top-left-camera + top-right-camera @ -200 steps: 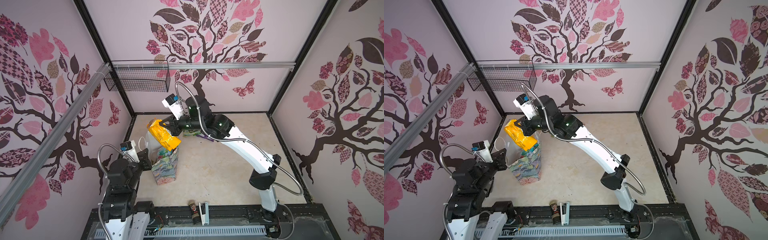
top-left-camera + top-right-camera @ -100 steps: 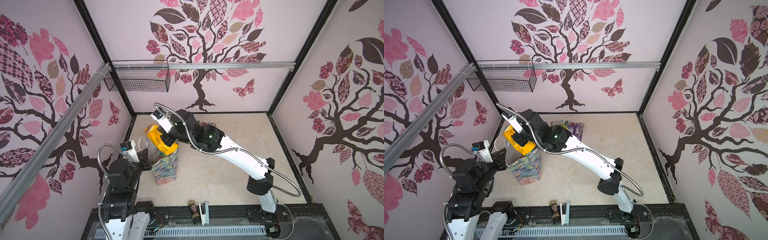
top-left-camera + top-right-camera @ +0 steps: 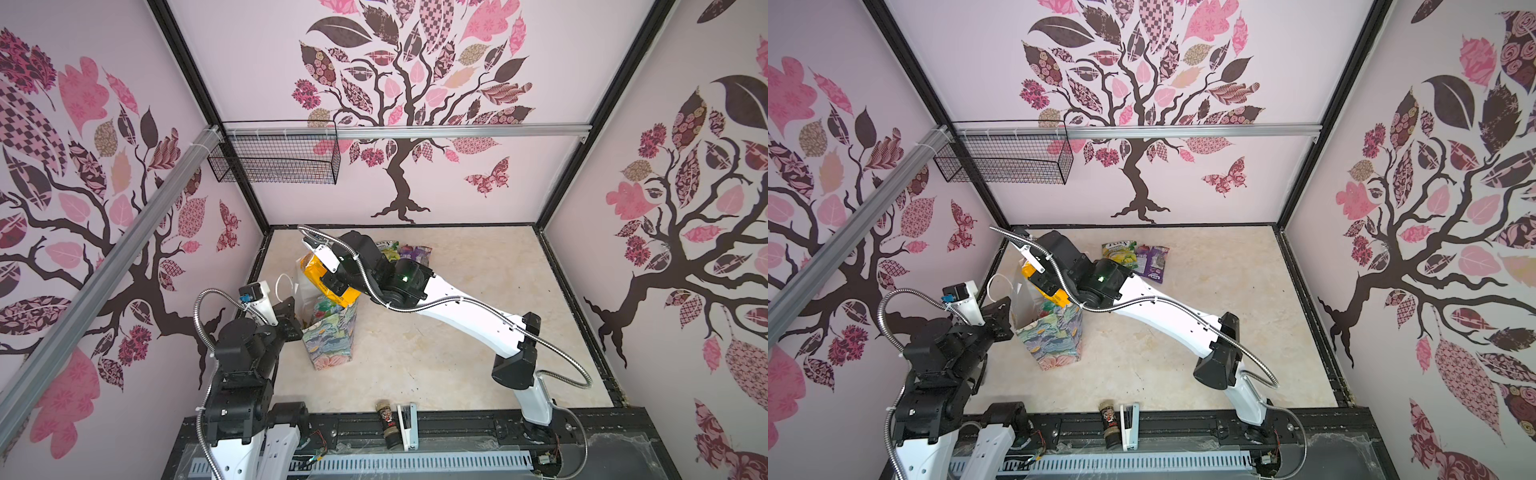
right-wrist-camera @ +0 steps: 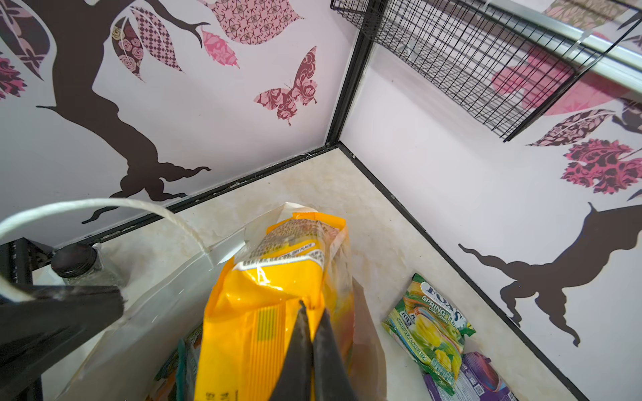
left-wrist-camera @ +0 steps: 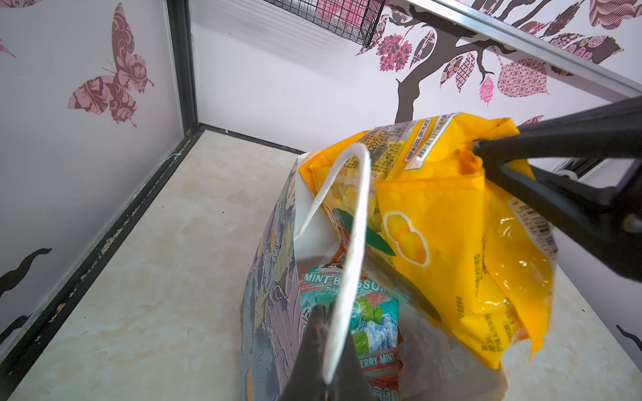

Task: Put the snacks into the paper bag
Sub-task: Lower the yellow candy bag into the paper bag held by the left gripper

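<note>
Right claw (image 4: 310,314) clamped on edge of yellow packet (image 5: 451,243). Packet tilted across mouth of paper bag (image 3: 330,340), partly inside, upper end above rim. Left claw (image 5: 328,323) pinched closed on white cord handle (image 5: 351,243). Bag upright, left of floor centre. Teal mint packet (image 5: 364,312) inside. Green-yellow packet (image 4: 430,326) and purple packet (image 3: 1152,262) touching on floor, far right of bag.

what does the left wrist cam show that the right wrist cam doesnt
Only left wrist: the floral outside of the paper bag and the label of the teal mint packet inside it. Only right wrist: the green-yellow packet and purple packet on the floor. Both: the yellow packet held by the right gripper at the bag's mouth, the left gripper holding the cord handle.
</note>
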`<control>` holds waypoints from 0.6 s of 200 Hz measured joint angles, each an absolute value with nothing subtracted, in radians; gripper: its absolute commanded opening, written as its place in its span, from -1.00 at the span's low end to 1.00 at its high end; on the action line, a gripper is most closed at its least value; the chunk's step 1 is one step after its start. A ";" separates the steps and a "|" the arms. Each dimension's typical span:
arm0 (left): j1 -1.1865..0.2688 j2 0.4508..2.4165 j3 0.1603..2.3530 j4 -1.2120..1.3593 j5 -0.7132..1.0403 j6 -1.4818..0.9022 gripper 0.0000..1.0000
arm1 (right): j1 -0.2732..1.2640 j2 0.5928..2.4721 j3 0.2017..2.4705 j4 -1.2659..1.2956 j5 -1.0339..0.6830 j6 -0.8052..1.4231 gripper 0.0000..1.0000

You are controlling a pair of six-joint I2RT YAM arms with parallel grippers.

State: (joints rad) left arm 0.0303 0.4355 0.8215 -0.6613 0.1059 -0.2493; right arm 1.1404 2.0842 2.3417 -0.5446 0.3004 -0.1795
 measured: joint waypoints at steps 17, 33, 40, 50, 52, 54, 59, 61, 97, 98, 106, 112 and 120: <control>0.030 0.435 0.822 -0.662 0.105 -0.249 -1.00 | 1.150 2.084 2.334 -0.519 0.336 -0.204 -1.00; 0.030 0.435 0.822 -0.663 0.105 -0.249 -1.00 | 1.160 2.088 2.320 -0.487 0.372 -0.236 -1.00; 0.030 0.435 0.822 -0.663 0.105 -0.249 -1.00 | 1.166 2.093 2.318 -0.475 0.385 -0.249 -1.00; 0.030 0.435 0.822 -0.663 0.105 -0.249 -1.00 | 1.176 2.106 2.318 -0.458 0.404 -0.268 -1.00; 0.030 0.435 0.822 -0.664 0.105 -0.249 -1.00 | 1.177 2.107 2.318 -0.456 0.406 -0.270 -1.00; 0.030 0.435 0.822 -0.664 0.105 -0.249 -1.00 | 1.179 2.111 2.318 -0.452 0.409 -0.274 -1.00; 0.030 0.435 0.822 -0.664 0.105 -0.249 -1.00 | 1.183 2.119 2.318 -0.444 0.416 -0.281 -1.00; 0.030 0.435 0.822 -0.664 0.105 -0.249 -1.00 | 1.184 2.123 2.318 -0.441 0.419 -0.286 -1.00; 0.030 0.435 0.822 -0.667 0.103 -0.249 -1.00 | 1.198 2.180 2.318 -0.404 0.442 -0.320 -1.00; 0.030 0.435 0.822 -0.667 0.103 -0.249 -1.00 | 1.198 2.181 2.318 -0.404 0.442 -0.320 -1.00; 0.031 0.435 0.822 -0.667 0.101 -0.249 -1.00 | 1.199 2.184 2.318 -0.406 0.437 -0.319 -1.00; 0.031 0.435 0.822 -0.667 0.098 -0.249 -1.00 | 1.198 2.183 2.318 -0.411 0.430 -0.317 -1.00; 0.031 0.435 0.822 -0.667 0.097 -0.249 -1.00 | 1.197 2.183 2.318 -0.416 0.420 -0.312 -1.00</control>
